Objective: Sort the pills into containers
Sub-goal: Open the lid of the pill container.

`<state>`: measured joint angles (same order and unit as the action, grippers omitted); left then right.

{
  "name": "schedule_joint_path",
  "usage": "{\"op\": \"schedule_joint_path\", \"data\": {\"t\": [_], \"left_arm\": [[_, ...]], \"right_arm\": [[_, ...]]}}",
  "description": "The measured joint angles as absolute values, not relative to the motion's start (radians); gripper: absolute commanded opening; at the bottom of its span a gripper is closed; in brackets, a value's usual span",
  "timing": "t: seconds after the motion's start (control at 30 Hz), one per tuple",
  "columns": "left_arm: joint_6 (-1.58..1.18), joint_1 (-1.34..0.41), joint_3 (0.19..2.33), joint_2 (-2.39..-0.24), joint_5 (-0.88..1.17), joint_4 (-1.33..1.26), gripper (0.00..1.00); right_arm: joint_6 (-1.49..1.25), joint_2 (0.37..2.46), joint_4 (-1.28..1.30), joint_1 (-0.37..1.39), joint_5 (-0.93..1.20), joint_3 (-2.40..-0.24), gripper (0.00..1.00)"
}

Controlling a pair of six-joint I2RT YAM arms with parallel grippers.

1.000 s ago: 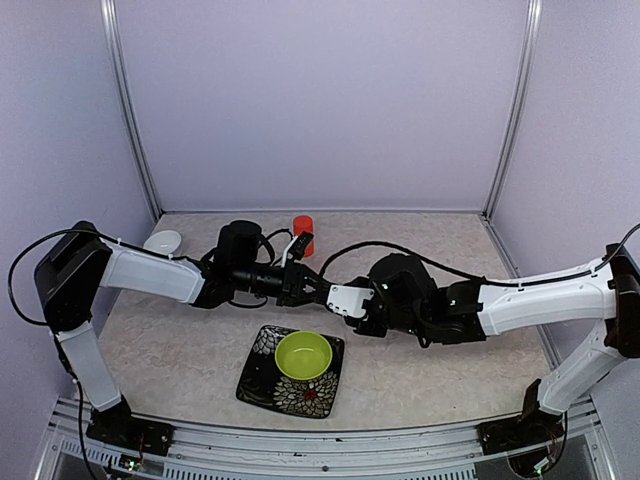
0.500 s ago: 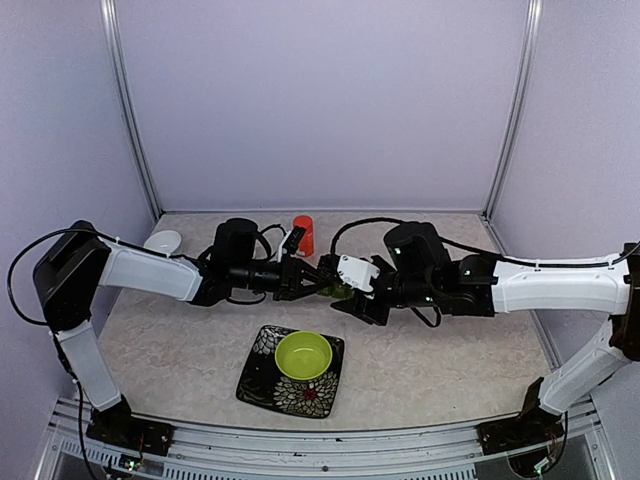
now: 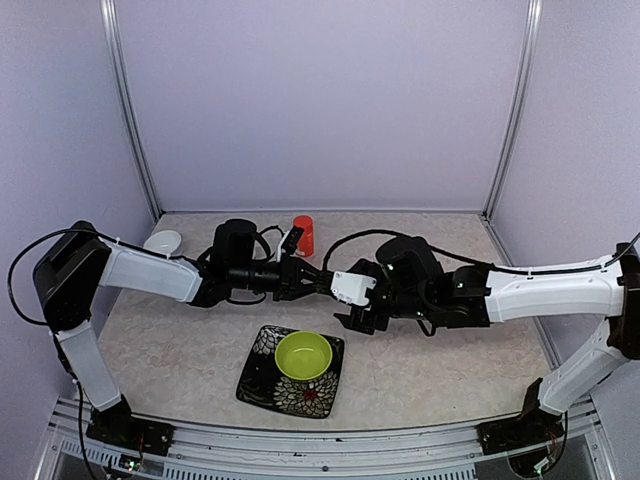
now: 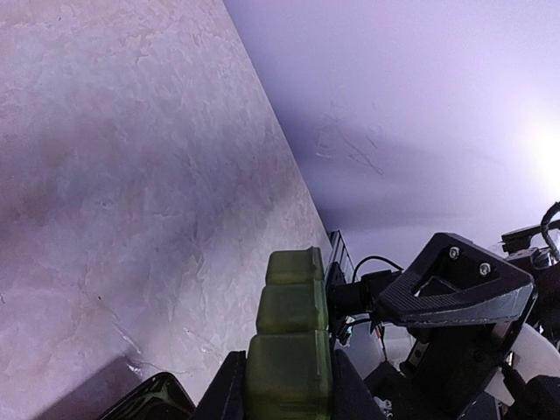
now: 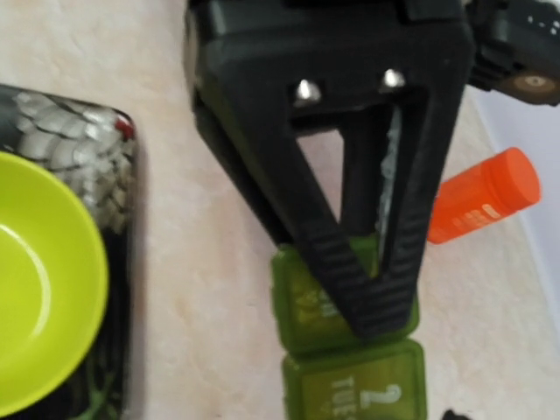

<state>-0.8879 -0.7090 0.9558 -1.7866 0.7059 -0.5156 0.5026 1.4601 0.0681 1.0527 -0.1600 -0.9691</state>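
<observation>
**A:** Pillbox (image 5: 350,389), where is it?

**B:** Held off the table (image 3: 450,350), clamped at one end by the left gripper (image 3: 312,283). Its free end points at the right gripper (image 3: 346,300), whose jaws stand apart just beside it.

**A:** How will it handle?

**B:** Light, stiff plastic, I judge. It looks smooth, so it could slip or twist. Best taken across the narrow sides, clear of the lids.

**A:** Anything unclear?

**B:** No pills show anywhere. The right wrist view cuts off the strip's far end. Whether the right gripper touches the box, I cannot tell.
</observation>
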Motion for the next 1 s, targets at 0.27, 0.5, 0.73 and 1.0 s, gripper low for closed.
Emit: {"op": "schedule_joint_path", "data": {"t": [0.27,0.5,0.73,1.0], "left_arm": [[-0.91,-0.71,0.951,-1.787,0.706,-0.532,0.19],[-0.92,-0.712,0.941,-1.787,0.703,-0.546,0.19],[-0.94,-0.713,0.931,-1.787,0.702,-0.564,0.19],[-0.957,-0.713,0.926,-1.787,0.703,-0.581,0.19]], "right_arm": [[0.58,1.52,-0.034,1.067,-0.329,-0.961,0.75],[0.627,1.563,-0.1,1.071,-0.4,-0.961,0.72],[0.666,1.614,-0.147,1.089,-0.442,-0.959,0.58],[0.691,1.628,-0.165,1.093,-0.475,-0.958,0.2]]}}
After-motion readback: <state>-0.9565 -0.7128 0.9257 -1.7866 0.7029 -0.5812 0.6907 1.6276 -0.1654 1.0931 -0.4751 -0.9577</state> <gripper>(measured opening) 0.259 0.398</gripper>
